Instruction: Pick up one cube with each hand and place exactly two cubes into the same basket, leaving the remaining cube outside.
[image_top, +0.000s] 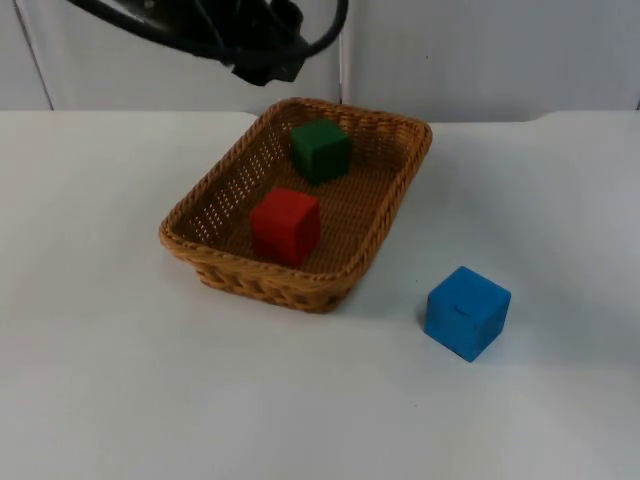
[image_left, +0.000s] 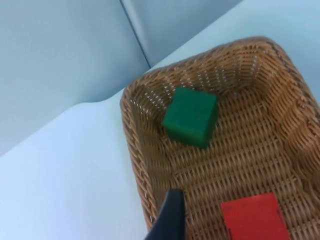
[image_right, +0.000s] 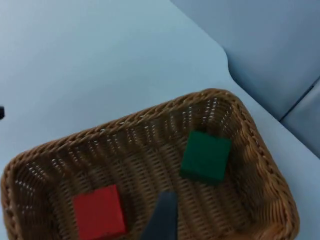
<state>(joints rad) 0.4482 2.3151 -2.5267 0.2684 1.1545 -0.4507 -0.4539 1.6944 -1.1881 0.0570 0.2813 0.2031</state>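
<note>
The left hand (image_left: 167, 220) hangs above the basket (image_top: 225, 270), over the long wall that lies farther from the blue cube (image_top: 467, 311); 1 black fingertip shows there in the left wrist view, and I cannot tell whether that hand is released or clenched. The right hand (image_right: 162, 220) hangs above the same basket, over its floor between the 2 cubes inside; again 1 fingertip shows in the right wrist view, and I cannot tell its state either. In the top view a black piece of arm (image_top: 255, 45) sits above and behind the basket's far end, against the grey partition wall (image_top: 500, 50). Neither hand touches a cube as far as the views show. The basket is a brown woven rectangular tray standing on the white tabletop (image_top: 110, 380). Inside it the green cube (image_top: 321, 150) rests on the floor at the far end, close to the far short wall. The red cube (image_top: 286, 225) rests at the near end, just inside the near short wall, apart from the green cube. The blue cube stands on the tabletop outside the basket, beside its near right corner, clear of the wall.
</note>
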